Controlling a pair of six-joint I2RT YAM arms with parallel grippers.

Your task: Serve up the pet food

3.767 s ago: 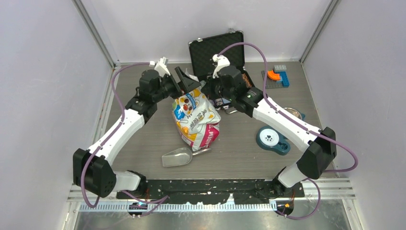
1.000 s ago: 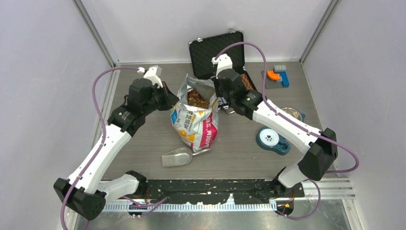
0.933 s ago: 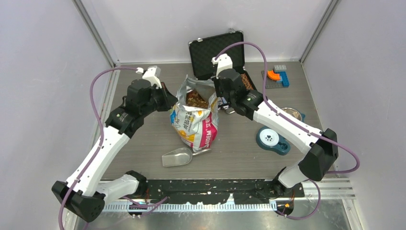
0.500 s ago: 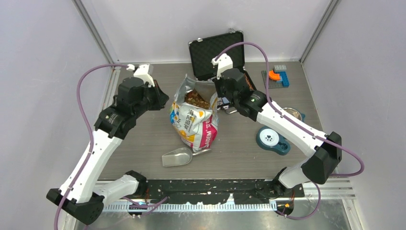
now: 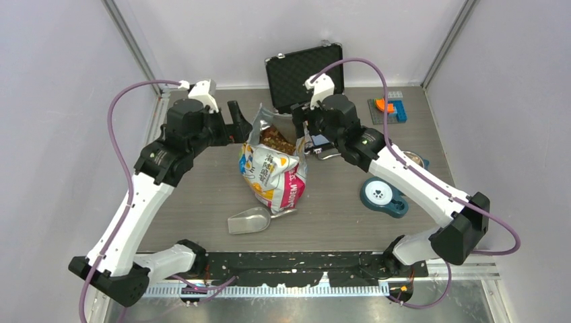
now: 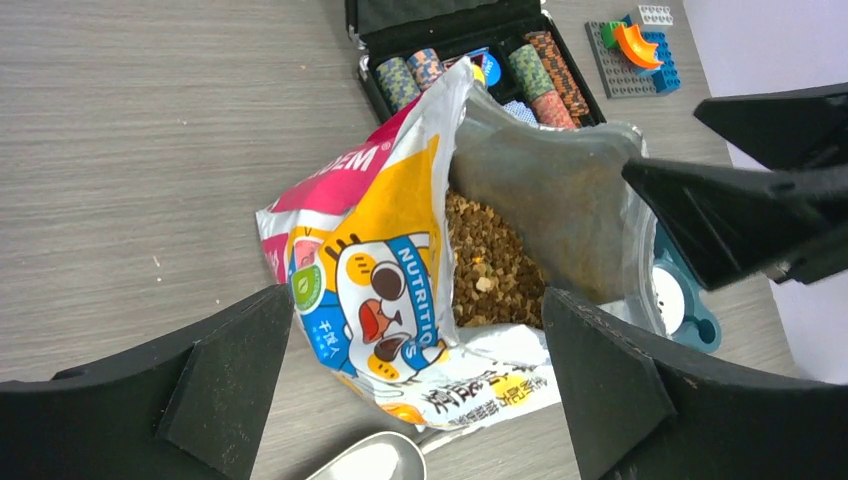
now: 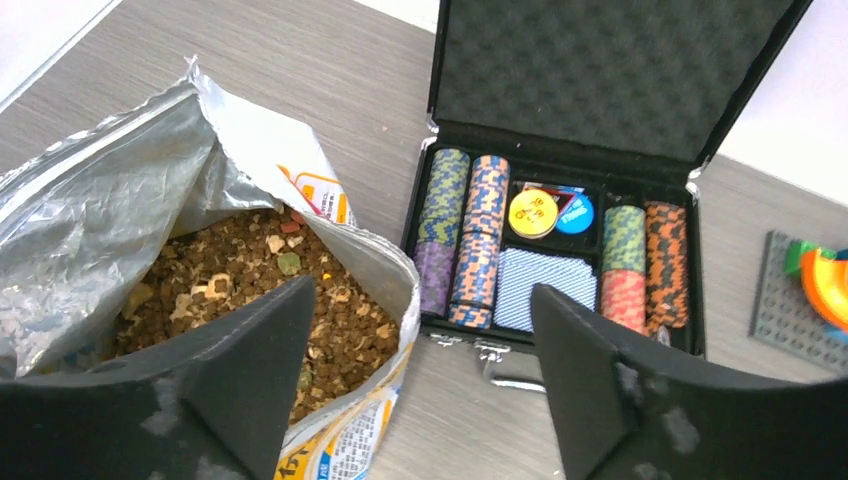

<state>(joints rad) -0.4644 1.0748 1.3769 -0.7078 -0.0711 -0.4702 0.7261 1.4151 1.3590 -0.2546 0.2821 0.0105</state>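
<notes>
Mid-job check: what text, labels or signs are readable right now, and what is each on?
"NUTRITIO": blue band on the bag.
"DEM®": the bag's pink panel, start hidden.
Paw print sign: white top of the feeder.
Chinese characters on the bag, print on the discs in the case: too small to read.

One camera up high, one riding on each wrist.
The top camera hangs above and behind the arm bases, looking down and forward over the whole worktop (image 5: 202,195) to the back wall, far enough to hold both arms. The left wrist camera looks out between the spread fingers of the left tool (image 6: 418,292), close on the cat-printed bag (image 6: 370,290) from its left side. The right wrist camera sits just as close behind the right tool (image 7: 425,285), facing the back wall. All three share the bag's open mouth with the pet food (image 5: 275,140) and the open poker chip case (image 5: 299,70).
</notes>
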